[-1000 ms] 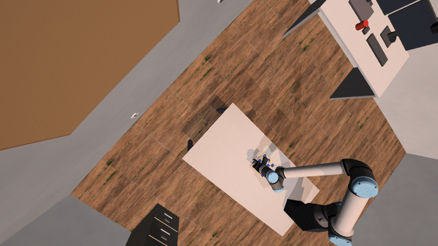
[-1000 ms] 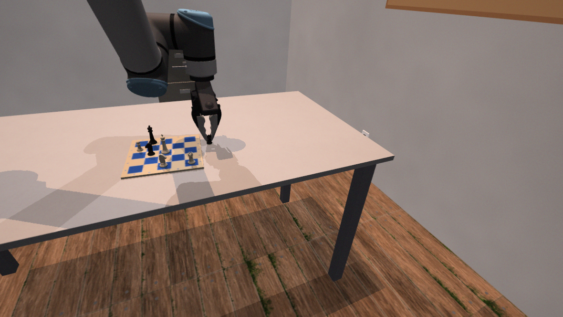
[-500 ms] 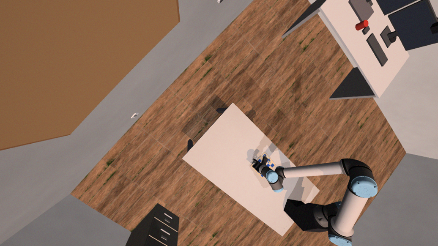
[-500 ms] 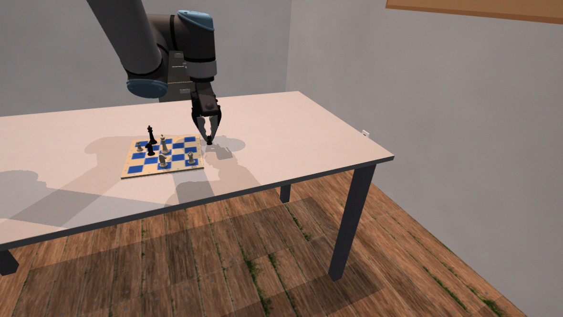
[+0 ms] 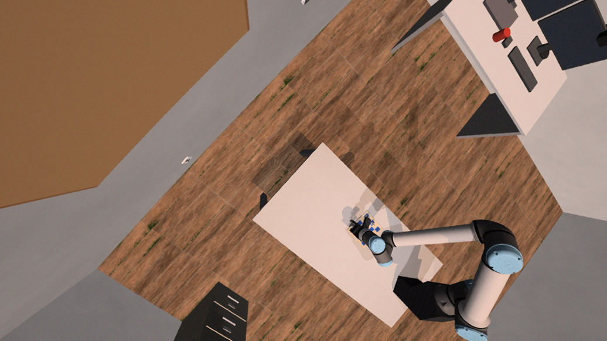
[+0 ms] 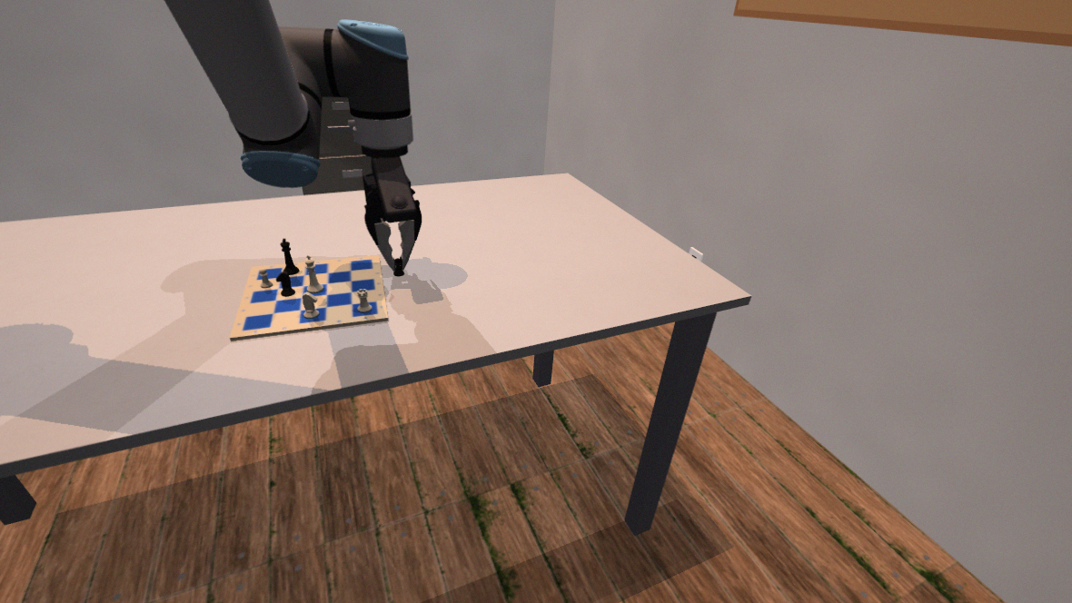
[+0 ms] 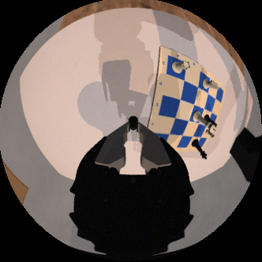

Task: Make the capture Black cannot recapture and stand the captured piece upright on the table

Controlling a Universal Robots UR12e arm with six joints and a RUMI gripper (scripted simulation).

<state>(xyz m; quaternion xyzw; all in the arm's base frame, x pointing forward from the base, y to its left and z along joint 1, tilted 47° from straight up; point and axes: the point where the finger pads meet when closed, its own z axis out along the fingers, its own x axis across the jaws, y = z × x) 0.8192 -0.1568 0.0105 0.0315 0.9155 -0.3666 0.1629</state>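
My gripper [image 6: 398,258] points straight down just off the right edge of the blue-and-tan chessboard [image 6: 314,294]. It is shut on a small black pawn [image 6: 398,267], held upright at or just above the table top; I cannot tell whether its base touches. The wrist view shows the pawn [image 7: 133,122] between the fingertips, left of the board [image 7: 189,104]. On the board stand a black king [image 6: 287,257], another black piece [image 6: 285,283], a tall white piece [image 6: 312,275], a white pawn [image 6: 265,279], a white knight [image 6: 309,304] and a white rook [image 6: 364,300], all upright.
The board lies on a long white table [image 6: 480,247], whose front edge is near and whose right end is far to the right. The arm's forearm and wrist [image 6: 314,90] hang over the back of the board. In the overhead view the arm's base [image 5: 422,300] sits at the table's end.
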